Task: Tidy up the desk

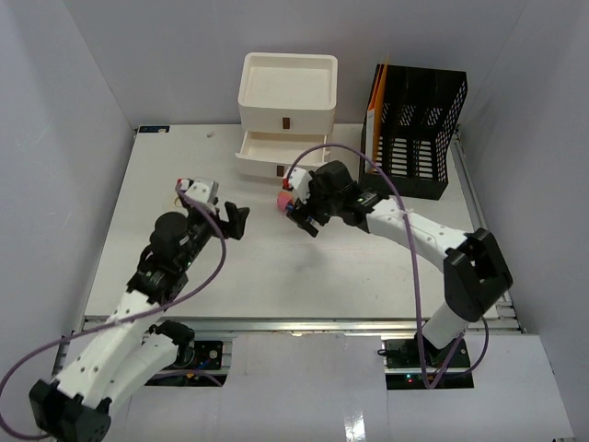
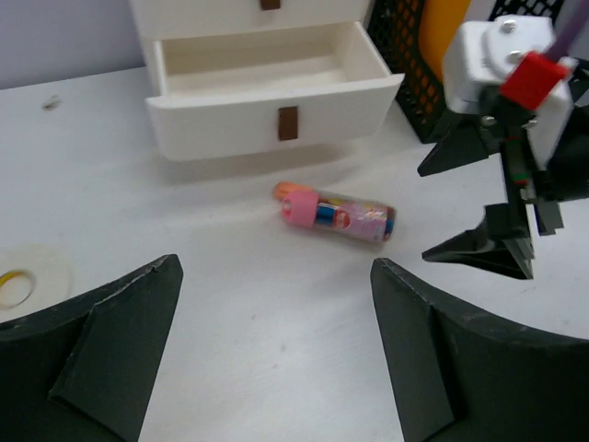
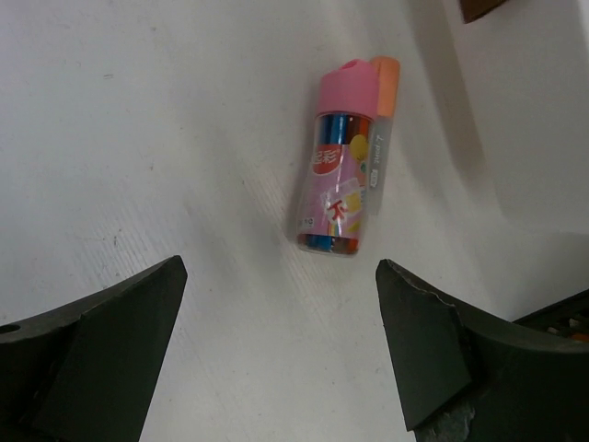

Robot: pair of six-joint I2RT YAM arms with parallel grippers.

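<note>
A clear tube with a pink cap (image 3: 339, 175), full of coloured sticks, lies on the white desk (image 1: 304, 276) with a small orange piece (image 3: 386, 74) against its cap. It also shows in the left wrist view (image 2: 340, 212) and as a pink spot in the top view (image 1: 283, 198), just in front of the open drawer. My right gripper (image 1: 300, 215) is open and empty, hovering just short of the tube's base (image 3: 281, 267). My left gripper (image 1: 236, 221) is open and empty, left of the tube and facing it (image 2: 274, 267).
The cream drawer unit (image 1: 287, 92) stands at the back with its lower drawer (image 2: 267, 74) pulled open and empty. A black mesh file holder (image 1: 419, 129) with orange folders stands to its right. A tape roll (image 2: 23, 276) lies at the left. Grey walls enclose the desk.
</note>
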